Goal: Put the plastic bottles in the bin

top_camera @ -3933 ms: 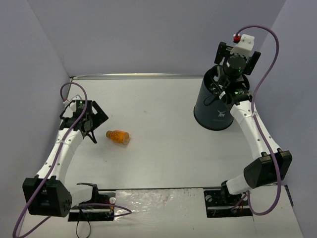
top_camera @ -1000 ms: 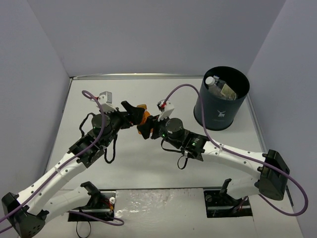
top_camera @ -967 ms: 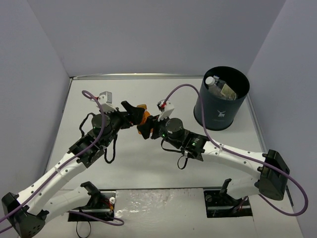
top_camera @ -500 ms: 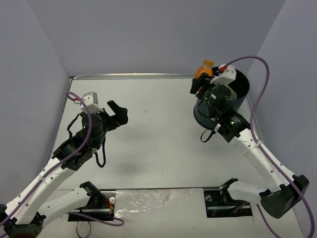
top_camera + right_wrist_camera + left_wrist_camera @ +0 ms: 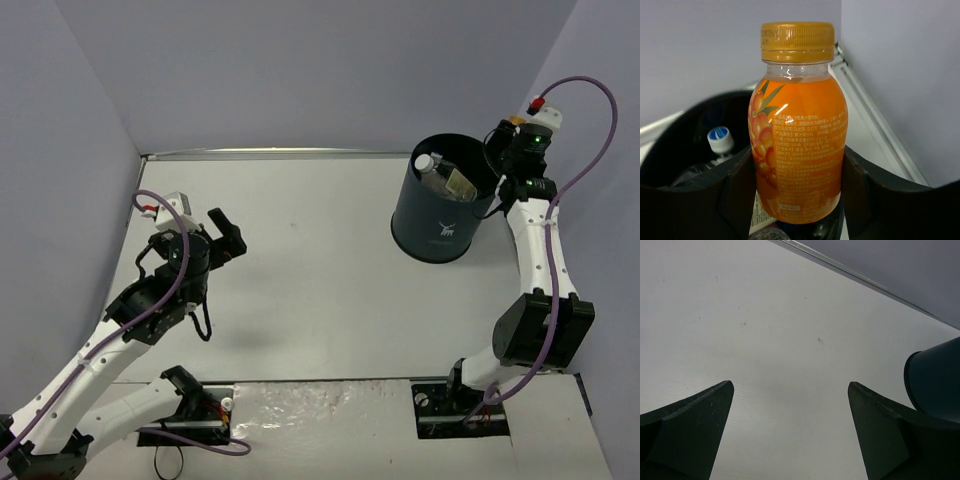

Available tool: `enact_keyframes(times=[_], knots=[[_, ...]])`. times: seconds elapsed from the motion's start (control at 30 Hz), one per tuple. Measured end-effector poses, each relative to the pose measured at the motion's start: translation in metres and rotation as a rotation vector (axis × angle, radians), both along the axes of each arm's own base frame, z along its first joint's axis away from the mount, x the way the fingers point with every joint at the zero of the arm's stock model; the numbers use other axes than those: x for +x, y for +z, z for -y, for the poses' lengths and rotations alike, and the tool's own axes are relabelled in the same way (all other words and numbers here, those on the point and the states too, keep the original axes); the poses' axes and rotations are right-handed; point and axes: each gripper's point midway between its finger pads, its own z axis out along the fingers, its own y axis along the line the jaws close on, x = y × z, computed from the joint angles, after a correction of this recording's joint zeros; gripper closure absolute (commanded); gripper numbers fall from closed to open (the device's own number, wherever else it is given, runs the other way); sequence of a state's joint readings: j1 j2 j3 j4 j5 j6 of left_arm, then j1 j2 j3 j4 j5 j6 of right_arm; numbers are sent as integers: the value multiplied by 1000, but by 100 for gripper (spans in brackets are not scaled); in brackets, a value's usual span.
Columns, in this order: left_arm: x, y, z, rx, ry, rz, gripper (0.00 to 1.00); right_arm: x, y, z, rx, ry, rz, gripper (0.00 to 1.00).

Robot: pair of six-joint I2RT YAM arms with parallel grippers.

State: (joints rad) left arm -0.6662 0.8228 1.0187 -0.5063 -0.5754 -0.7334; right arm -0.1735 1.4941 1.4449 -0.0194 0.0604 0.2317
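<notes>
So the right end effector is pinching the orange bottle around its lower body, with a pad on each side and the yellow cap poking out past the fingertips. From the top camera that arm is stretched out to the far right. Its end effector hangs at the far-right rim of the bin, more over the edge than over the middle as far as I can tell.

The bin sits far right on the worktop and already holds a few bottles. You can see a white-capped bottle lying in there through the wrist camera. I can't spot any other bottle lying out on the worktop.

The left end effector is spread wide with nothing in it, hovering over the left side of the worktop well away from all this.

If I were driving it, I'd nudge the right wrist a bit further in toward the centre of the opening before letting go. Dropping right at the rim looks like a good way to bounce the bottle off the lip and onto the worktop. Then I'd spread the fingers in one clean move so it falls straight, and keep the hand high enough not to clip the bin wall.
</notes>
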Motion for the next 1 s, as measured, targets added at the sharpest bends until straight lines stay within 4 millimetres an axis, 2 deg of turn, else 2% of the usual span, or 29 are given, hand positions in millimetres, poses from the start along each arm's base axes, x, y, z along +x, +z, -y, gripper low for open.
enact_keyframes(times=[0.03, 0.13, 0.23, 0.4, 0.53, 0.57, 0.63, 0.73, 0.87, 0.93, 1.0], knots=[[0, 0, -1, 3, 5, 0, 3, 2, -11, -2, 1, 19, -35, 9], [2, -4, -2, 18, 17, -11, 3, 2, -32, -7, 1, 64, -107, 3], [5, -9, -1, 32, 19, -29, 3, 2, -33, -12, -1, 95, -118, 0], [12, -21, 7, 58, 6, -72, 3, -2, -12, -16, -4, 116, -73, 0], [13, -29, 10, 78, -6, -103, 3, -22, 23, -19, -15, 104, 3, 0], [13, -30, 10, 82, -11, -108, 3, -30, 33, -18, -18, 88, 37, 0], [13, -31, 11, 89, -20, -114, 3, -62, 43, -20, -2, 51, 79, 0], [13, -32, 9, 98, -25, -122, 3, -110, 49, -19, 18, -20, 158, 0], [13, -40, -5, 107, 1, -155, 3, -176, 19, -23, 85, -101, 215, 0], [13, -48, -18, 101, 32, -178, 3, -201, 1, -26, 114, -123, 217, 0], [12, -58, -34, 91, 67, -205, 3, -215, -19, -26, 134, -150, 192, 0]])
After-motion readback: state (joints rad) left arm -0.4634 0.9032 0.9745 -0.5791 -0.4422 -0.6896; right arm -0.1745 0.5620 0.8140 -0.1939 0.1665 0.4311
